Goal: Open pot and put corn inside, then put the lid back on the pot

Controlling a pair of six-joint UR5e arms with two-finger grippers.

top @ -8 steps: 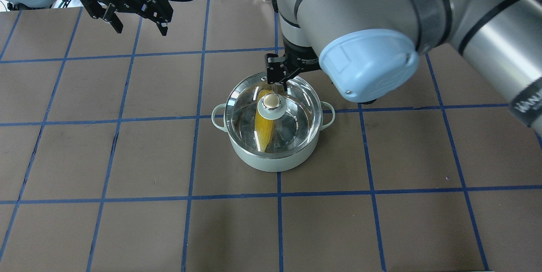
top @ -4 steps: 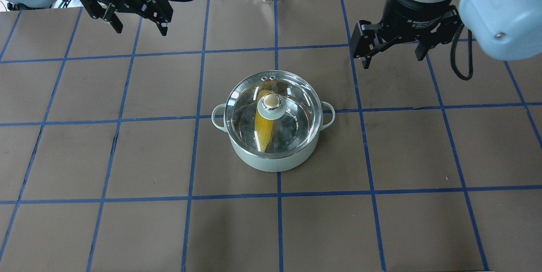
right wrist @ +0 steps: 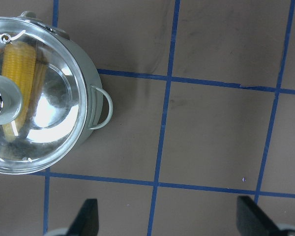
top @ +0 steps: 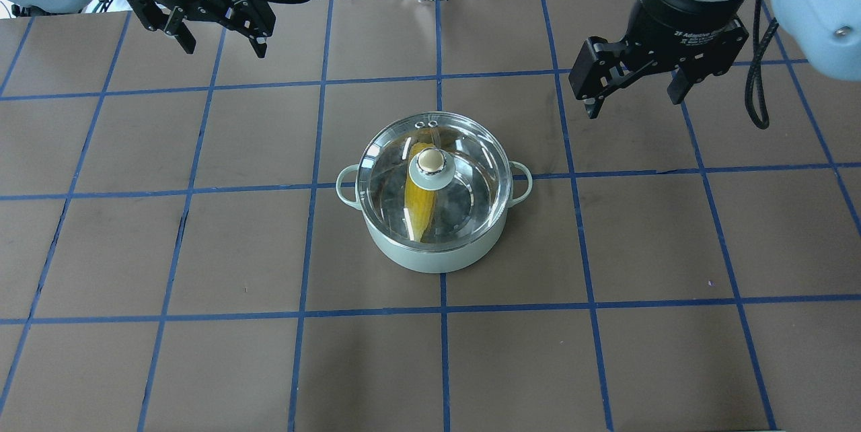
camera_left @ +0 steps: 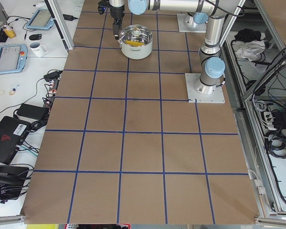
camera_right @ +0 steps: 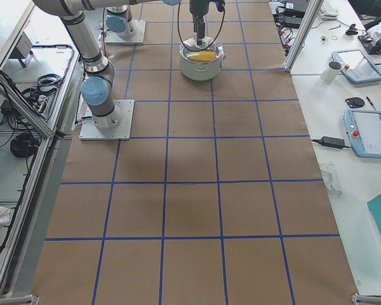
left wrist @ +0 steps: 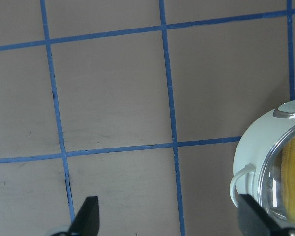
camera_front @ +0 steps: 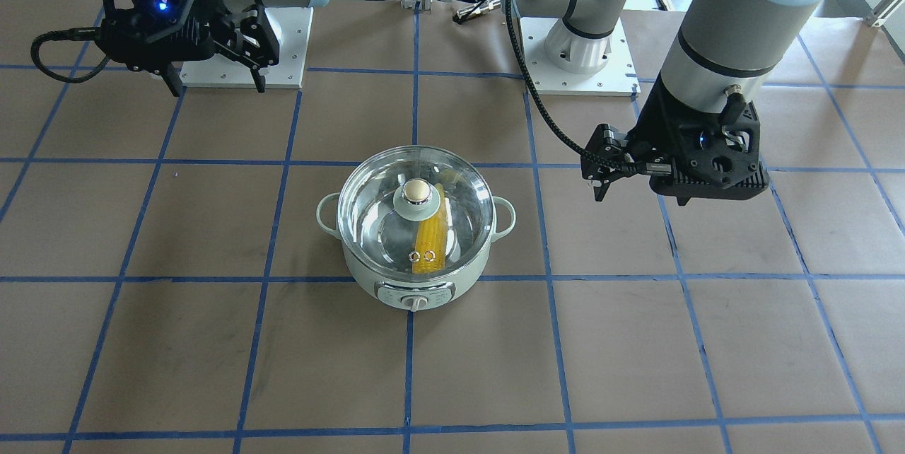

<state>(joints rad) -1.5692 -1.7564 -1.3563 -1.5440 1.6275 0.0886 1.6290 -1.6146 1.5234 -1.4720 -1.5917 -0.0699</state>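
The mint-green pot (top: 430, 258) stands mid-table, its white control knob (camera_front: 417, 303) facing away from the robot. The glass lid (top: 472, 176) sits closed on it, with its beige knob (top: 430, 161) on top. The yellow corn (top: 418, 206) lies inside, seen through the glass, also in the front view (camera_front: 428, 242) and the right wrist view (right wrist: 19, 64). My left gripper (top: 224, 45) is open and empty, high at the far left. My right gripper (top: 633, 101) is open and empty, raised to the pot's far right. The right wrist view shows the pot (right wrist: 91, 105) at its left.
Brown mats with a blue tape grid cover the table (top: 202, 250). The two arm bases (camera_front: 244, 44) (camera_front: 580, 51) stand at the robot's edge. Side benches hold tablets and a mug (camera_right: 334, 68). The left wrist view shows the pot's wall (left wrist: 258, 147) at its right edge.
My right gripper has pulled away from the lid knob, up and to the far right, open. The lid stays on the pot. The left arm has not moved.
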